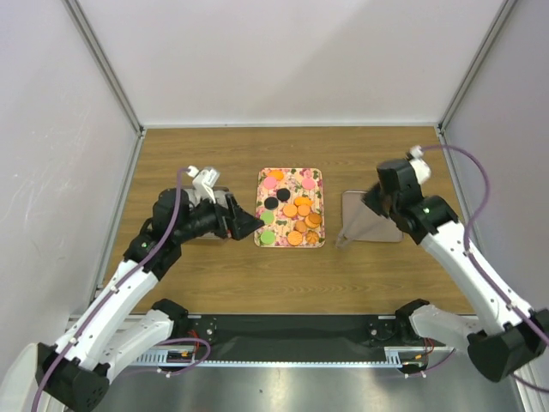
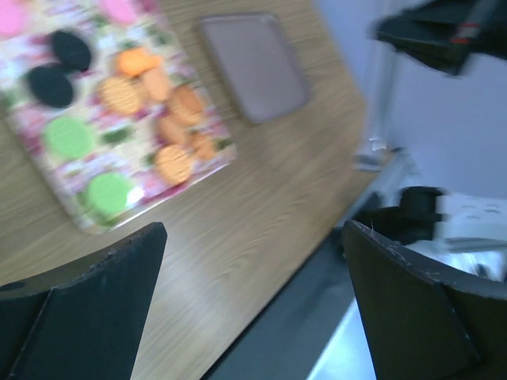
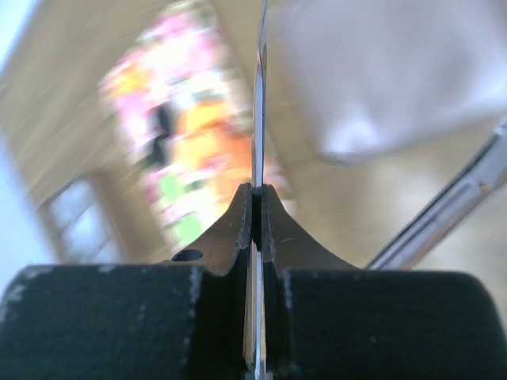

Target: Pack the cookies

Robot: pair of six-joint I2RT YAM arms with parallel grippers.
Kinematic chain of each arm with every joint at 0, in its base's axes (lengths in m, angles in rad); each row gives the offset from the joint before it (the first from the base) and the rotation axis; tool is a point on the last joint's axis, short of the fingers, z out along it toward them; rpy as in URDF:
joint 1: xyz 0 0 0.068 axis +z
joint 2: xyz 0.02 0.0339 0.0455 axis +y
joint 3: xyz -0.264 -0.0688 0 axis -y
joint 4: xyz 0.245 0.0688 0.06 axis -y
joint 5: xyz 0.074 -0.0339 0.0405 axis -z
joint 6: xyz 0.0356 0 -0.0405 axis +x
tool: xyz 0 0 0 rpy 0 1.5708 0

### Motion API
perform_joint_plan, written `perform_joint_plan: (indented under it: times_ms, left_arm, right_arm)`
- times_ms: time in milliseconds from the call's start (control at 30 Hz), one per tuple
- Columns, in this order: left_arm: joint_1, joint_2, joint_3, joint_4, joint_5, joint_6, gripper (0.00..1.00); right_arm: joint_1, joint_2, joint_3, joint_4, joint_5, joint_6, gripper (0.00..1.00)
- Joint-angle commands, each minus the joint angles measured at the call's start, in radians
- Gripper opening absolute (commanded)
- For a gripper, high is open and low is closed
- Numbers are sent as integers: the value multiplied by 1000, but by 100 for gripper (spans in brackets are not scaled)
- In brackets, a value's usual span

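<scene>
1. The jaws of the right gripper [image 3: 257,194] are closed tight on a pair of tongs, whose long arms reach out past the fingertips in the right wrist view.
2. The jaws of the left gripper [image 1: 247,221] are spread wide, and nothing is held between them.
3. The tongs are judged to be separate from the grey metal piece [image 1: 382,230] lying on the table [image 1: 214,275] to the right of the floral tray [image 1: 292,176]. Whether it is a lid or a tin cannot be told. Its left part appears overlapped by the tongs in the top view, though this is not certain.
4. The cookies [image 1: 291,209] are all seen on the floral tray at the middle of the table: orange ones clustered at the near right, black ones in the middle, green ones at the near left, and pink ones at the far end. None is held.
5. The left gripper is placed just beside the near left corner of the tray, apart from the cookies.
6. The step in hand is judged to be the bringing of the tongs toward the cookies, ahead of any packing; no cookie has yet been moved.
7. For the next move, the tongs must be kept firmly pinched while they are carried, since a slip is likely. The first cookie can then be approached by the tongs from the right.
</scene>
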Motion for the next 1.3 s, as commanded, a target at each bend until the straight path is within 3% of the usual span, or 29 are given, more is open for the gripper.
perform_joint_plan:
  times_ms: [0, 133, 467, 767, 1067, 1267]
  left_arm:
    - [8, 26, -11, 286, 224, -160, 100]
    - [8, 66, -34, 462, 292, -268, 100]
    - [8, 189, -35, 651, 307, -391, 100]
    - [8, 279, 38, 677, 338, -426, 100]
    - [8, 324, 34, 917, 405, -617, 100]
    - [7, 309, 28, 974, 382, -670, 100]
  right_arm:
    - [81, 70, 86, 322, -159, -116, 0]
    - [142, 176, 186, 454, -240, -168, 0]
    - [160, 248, 161, 907, -476, -84, 0]
    - [201, 262, 155, 1039, -506, -42, 0]
    - [263, 283, 112, 1211, -568, -64, 0]
    - [295, 268, 60, 1313, -581, -81, 0]
